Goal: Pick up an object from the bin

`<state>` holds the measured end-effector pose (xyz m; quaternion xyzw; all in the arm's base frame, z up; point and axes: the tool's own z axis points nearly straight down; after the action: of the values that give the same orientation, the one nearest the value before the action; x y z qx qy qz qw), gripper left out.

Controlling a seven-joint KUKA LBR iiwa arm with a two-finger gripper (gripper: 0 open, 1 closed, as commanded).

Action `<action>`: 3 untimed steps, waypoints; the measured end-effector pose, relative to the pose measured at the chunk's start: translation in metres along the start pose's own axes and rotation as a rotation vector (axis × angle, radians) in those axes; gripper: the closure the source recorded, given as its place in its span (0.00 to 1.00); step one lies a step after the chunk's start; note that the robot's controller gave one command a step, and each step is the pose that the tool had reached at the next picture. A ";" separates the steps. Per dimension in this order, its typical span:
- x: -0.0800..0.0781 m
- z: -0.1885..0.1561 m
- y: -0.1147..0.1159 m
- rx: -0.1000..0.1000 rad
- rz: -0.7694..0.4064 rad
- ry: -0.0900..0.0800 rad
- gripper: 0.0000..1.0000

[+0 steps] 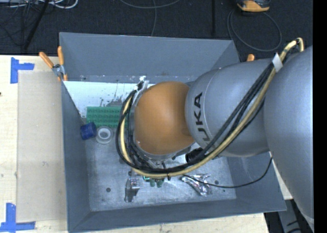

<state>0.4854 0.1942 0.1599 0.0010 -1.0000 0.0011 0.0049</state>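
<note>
Reaching into the bin (153,58), my arm's (240,109) cover (158,119) masks the gripper (134,186), so I cannot tell its opening; green block (104,114) lies apart.

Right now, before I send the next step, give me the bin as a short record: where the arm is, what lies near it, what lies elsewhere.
arm: orange wrist cover over the middle of the grey bin, reaching in from the right
front, near arm: small dark metal piece; silvery crumpled piece
rear left: green ridged block, its right end behind the arm's cables
left: small blue item beside a clear ring
held item: cannot tell
</note>
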 end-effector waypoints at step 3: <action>-0.020 0.088 -0.181 -0.003 -0.108 -0.015 0.00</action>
<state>0.5045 0.0127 0.0718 0.0550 -0.9985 -0.0009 -0.0024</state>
